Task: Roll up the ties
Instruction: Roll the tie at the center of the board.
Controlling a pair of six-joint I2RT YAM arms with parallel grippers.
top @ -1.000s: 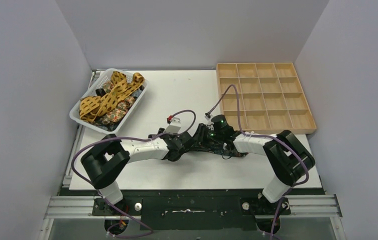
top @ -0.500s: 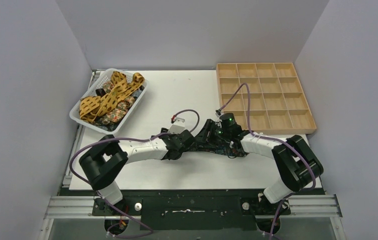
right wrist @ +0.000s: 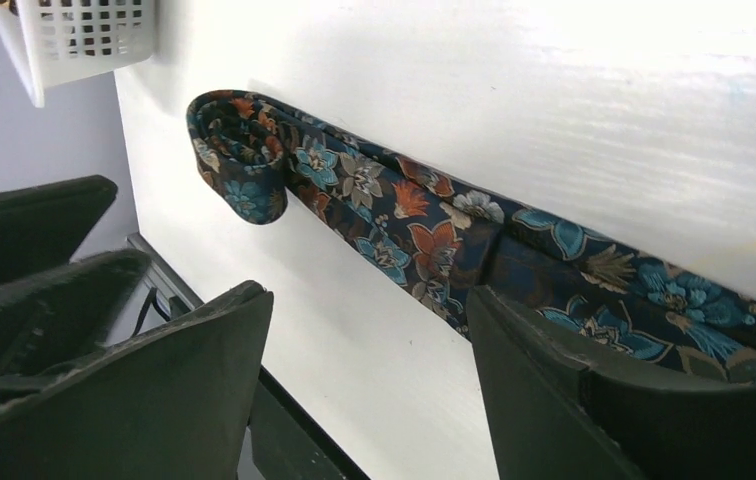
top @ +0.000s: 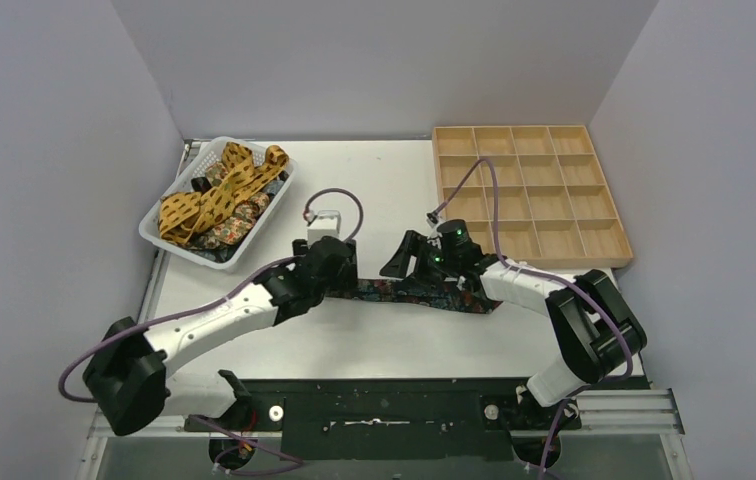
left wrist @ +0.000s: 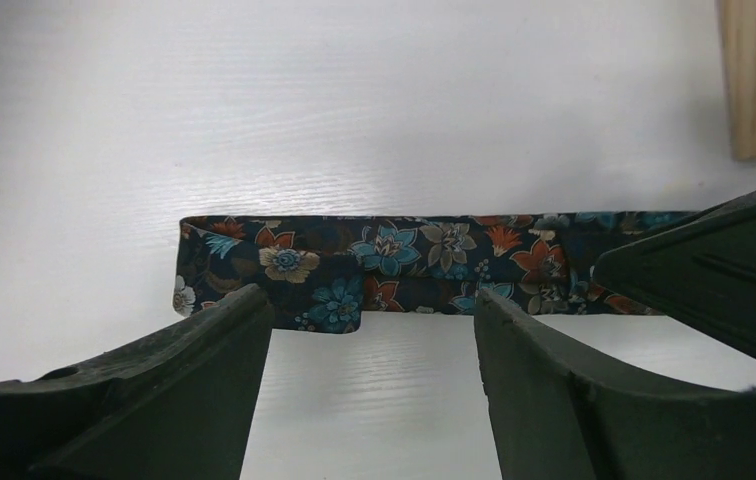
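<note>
A dark flowery tie (top: 434,297) lies flat on the white desk (top: 374,180), near the front and in the middle. It runs from side to side between the two arms. One end of it, the end by the left arm, is curled up into a small roll (right wrist: 239,150). The rest of it is still stretched out long.

The left claw (top: 339,282) is wide open and holds nothing. It is held up over the desk, right by the rolled end. In the left wrist view the tie lies just past the two dark fingers (left wrist: 184,370), and they do not touch it.

The right claw (top: 409,265) is wide open too, and it also holds nothing. It hangs over the middle part of the tie. In the right wrist view the tie passes under the gap between its fingers (right wrist: 594,400).

More ties wait in a white basket (top: 169,238) at the far left of the desk. The yellow ties (top: 214,195) with dark spots lie on top in a messy heap.

A wooden tray (top: 544,205) with lots of little boxes sits at the far right of the desk.
</note>
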